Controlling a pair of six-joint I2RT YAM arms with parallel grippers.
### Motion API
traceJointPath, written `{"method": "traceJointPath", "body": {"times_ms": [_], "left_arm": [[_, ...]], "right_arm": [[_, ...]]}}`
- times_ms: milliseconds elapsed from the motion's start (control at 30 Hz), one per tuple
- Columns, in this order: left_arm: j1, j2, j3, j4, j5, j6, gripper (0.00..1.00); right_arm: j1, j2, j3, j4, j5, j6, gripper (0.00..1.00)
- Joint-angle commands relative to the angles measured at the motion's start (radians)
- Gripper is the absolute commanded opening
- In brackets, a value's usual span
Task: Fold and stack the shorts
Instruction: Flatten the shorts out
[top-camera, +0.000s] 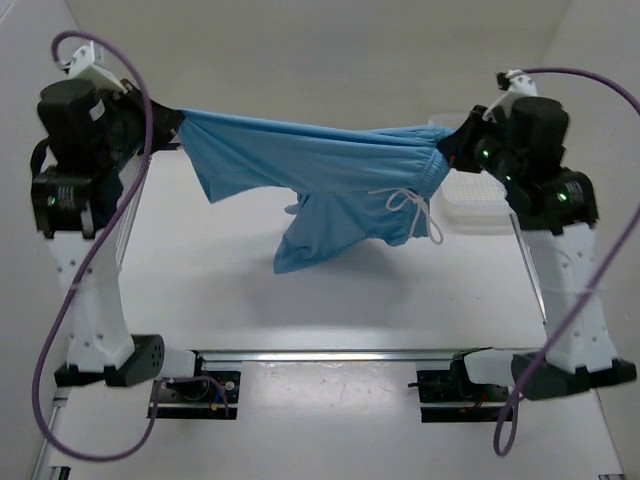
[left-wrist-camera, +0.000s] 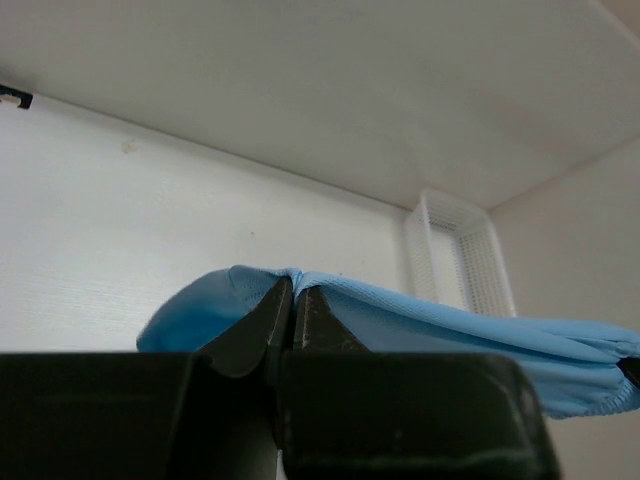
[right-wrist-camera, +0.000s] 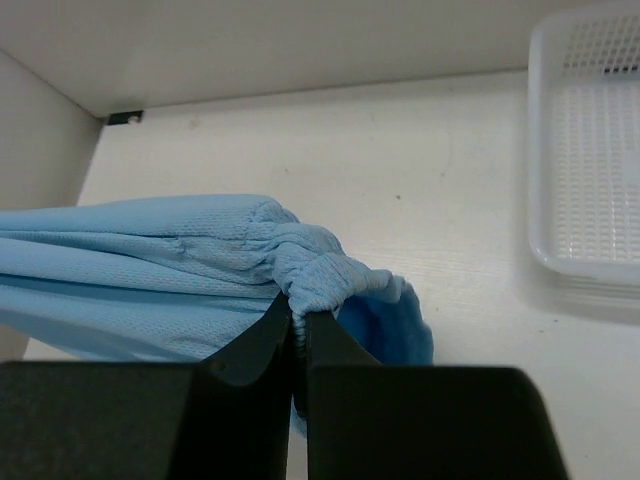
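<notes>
- Shorts hang above the table, stretched between the two grippers, the middle part sagging down.
- Left gripper: fingers pressed together on the left end of the fabric.
- Right gripper: fingers pressed together on the gathered waistband.
- White drawstring dangles near the basket.

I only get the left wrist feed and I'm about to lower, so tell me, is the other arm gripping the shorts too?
Observer: Yes, the right gripper is shut on the shorts at the gathered waistband.
Operator: Is the cloth taut?
Observer: The top edge is stretched between the arms, but one leg hangs down in the middle above the table.
Operator: And the drawstring?
Observer: The white drawstring dangles near the right end.
</notes>
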Motion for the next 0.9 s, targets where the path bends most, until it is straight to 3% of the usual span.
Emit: {"method": "traceJointPath", "body": {"times_ms": [0, 300, 400, 500, 667, 767, 867], "left_arm": [[0.014, -0.108, -0.011, -0.023, -0.084, -0.027, 0.10], [0.014, -0.157, 0.337, -0.165, -0.245, -0.018, 0.10], [0.014, -0.157, 0.362, -0.165, -0.297, -0.008, 0.10], [0.014, -0.130, 0.286, -0.126, -0.282, 0.003, 0.10], [0.014, -0.067, 0.048, 0.011, -0.213, 0.023, 0.10], [0.014, 0.030, -0.067, 0.081, -0.204, 0.049, 0.10], [0.014, 0.224, -0.055, 0.097, -0.195, 0.078, 0.10]], "right_arm": [[-0.009, -0.110, 0.042, -0.027, -0.022, -0.058, 0.00], [-0.009, -0.192, 0.200, -0.164, -0.085, -0.076, 0.00], [-0.009, -0.201, 0.221, -0.194, -0.063, -0.085, 0.00], [-0.009, -0.192, 0.195, -0.194, -0.018, -0.085, 0.00], [-0.009, -0.128, -0.005, -0.106, 0.046, -0.095, 0.00], [-0.009, -0.047, -0.154, 0.018, 0.068, -0.073, 0.00], [-0.009, 0.129, -0.213, 0.140, 0.068, -0.046, 0.00]]}}
